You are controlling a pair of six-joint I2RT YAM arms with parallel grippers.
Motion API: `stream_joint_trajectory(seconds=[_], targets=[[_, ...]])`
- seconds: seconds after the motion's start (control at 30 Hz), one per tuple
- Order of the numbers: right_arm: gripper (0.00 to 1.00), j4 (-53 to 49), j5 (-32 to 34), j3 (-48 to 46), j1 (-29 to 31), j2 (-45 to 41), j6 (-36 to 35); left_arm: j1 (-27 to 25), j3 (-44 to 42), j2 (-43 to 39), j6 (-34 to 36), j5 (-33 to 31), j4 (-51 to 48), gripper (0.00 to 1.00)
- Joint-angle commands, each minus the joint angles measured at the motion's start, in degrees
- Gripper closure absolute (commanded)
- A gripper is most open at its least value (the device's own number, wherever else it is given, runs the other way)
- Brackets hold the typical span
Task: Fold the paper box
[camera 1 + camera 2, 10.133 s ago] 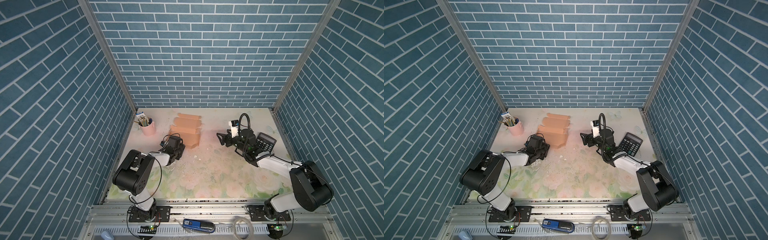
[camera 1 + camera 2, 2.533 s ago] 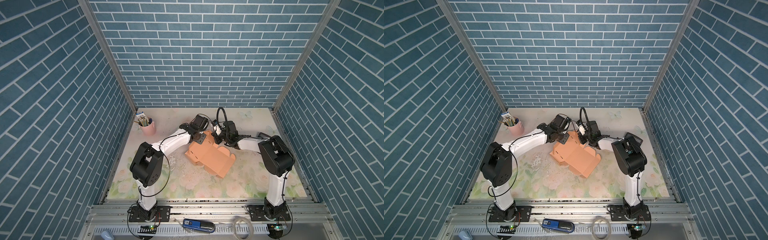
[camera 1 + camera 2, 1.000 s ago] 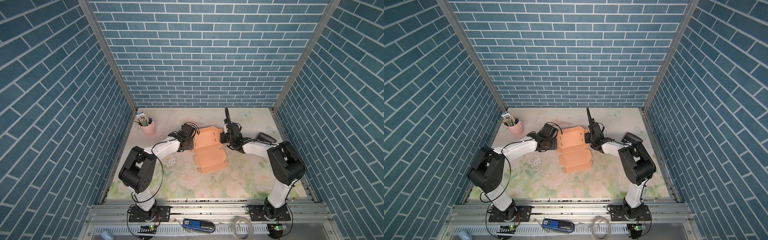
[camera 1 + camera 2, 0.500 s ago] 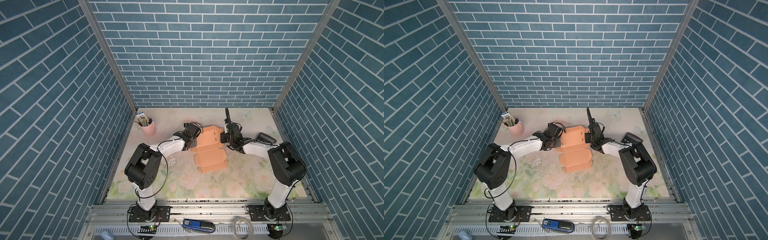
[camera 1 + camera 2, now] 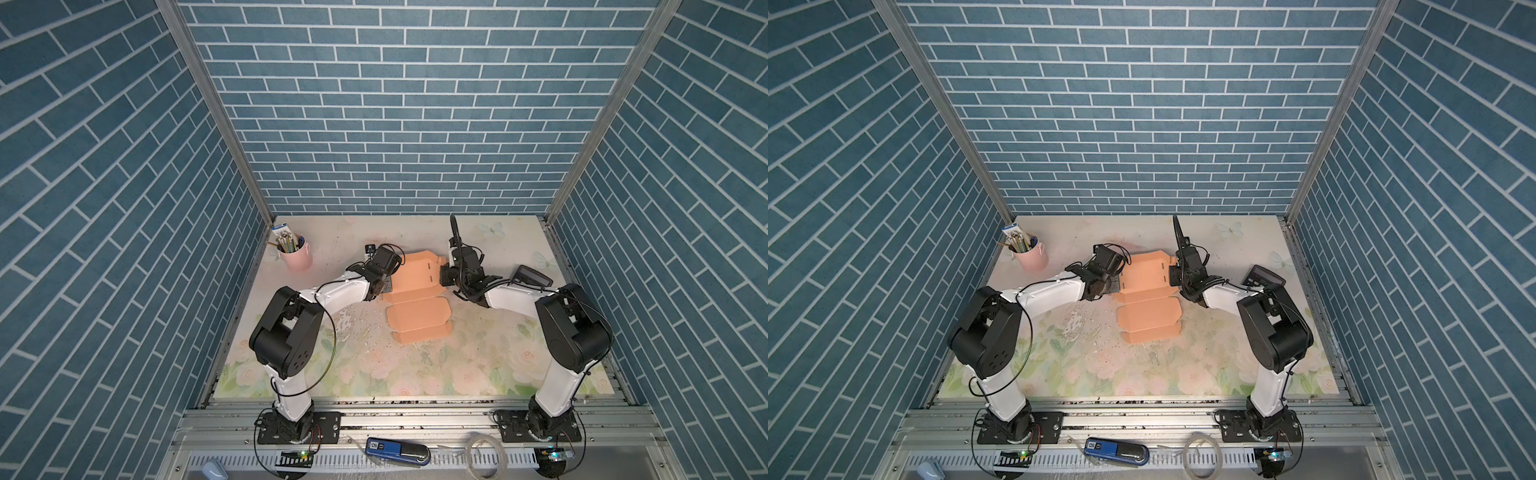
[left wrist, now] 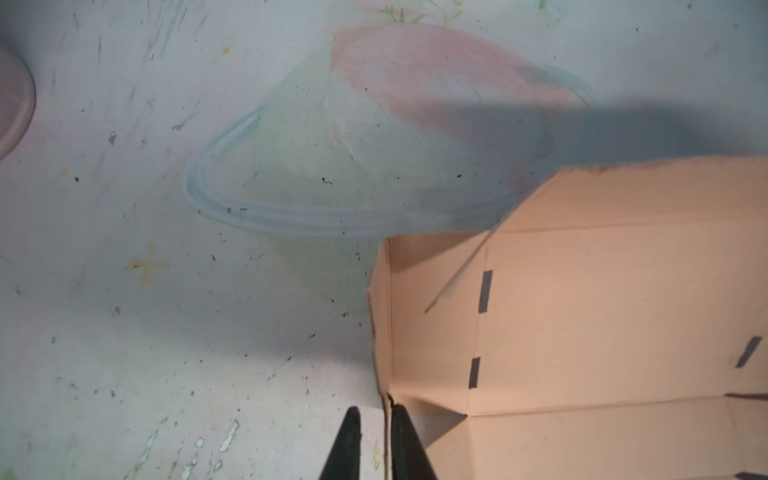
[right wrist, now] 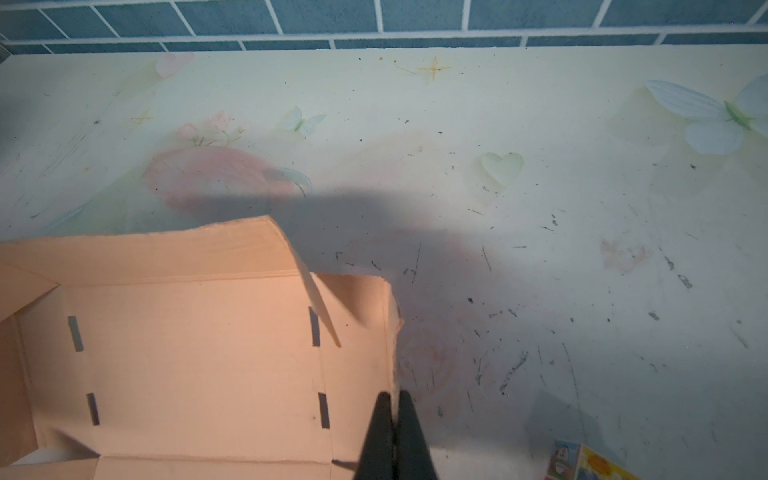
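Left jaws: left gripper is parted only a sliver, with 1 finger on each side of the box's side flap edge. A thin gap shows beside the card, so it looks like a straddle and not a firm pinch.
Right jaws: right gripper has its fingers pressed together on the top edge of the opposite side flap, and it holds that flap.
Side flaps: both stand up from the base panel. Each has a small corner tab leaning inward beside the slots.
Far wall: it is tilted up along its crease and is not upright.
Box: it lies in the middle of the table, nearer the far edge, between the 2 grippers in both top views.
Near panels: the lid and the tuck strip lie flat, running toward the near edge.
Done: by my reading, 2 side walls are raised and the far wall is part raised, so this is an early stage.
Left: square the walls, tuck the corner tabs, lock the walls into the slots, then close the lid.
Around: a pink cup stands near the far left corner and a calculator lies by the right edge. Both are clear of the box.
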Motion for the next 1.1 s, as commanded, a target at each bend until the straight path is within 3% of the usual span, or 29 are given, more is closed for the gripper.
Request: stream_joint_trajectory(seconds=[0.0, 0.4, 0.6, 1.07], targets=[[1.0, 1.2, 1.2, -0.1, 0.3, -2.2, 1.6, -0.2, -0.4, 0.6, -0.2, -1.3, 0.8, 0.77], [1.0, 1.5, 0.9, -1.0, 0.3, -2.8, 2.2, 0.0, 0.9, 4.0, 0.4, -0.6, 3.7, 0.79], [1.0, 1.5, 1.3, -1.1, 0.3, -2.8, 2.4, 0.1, 1.6, 4.3, 0.5, -0.4, 4.6, 1.0], [1.0, 2.2, 2.6, -1.7, 0.7, -3.0, 3.8, -0.7, -3.2, -4.6, -0.1, 0.0, 5.1, 1.0]])
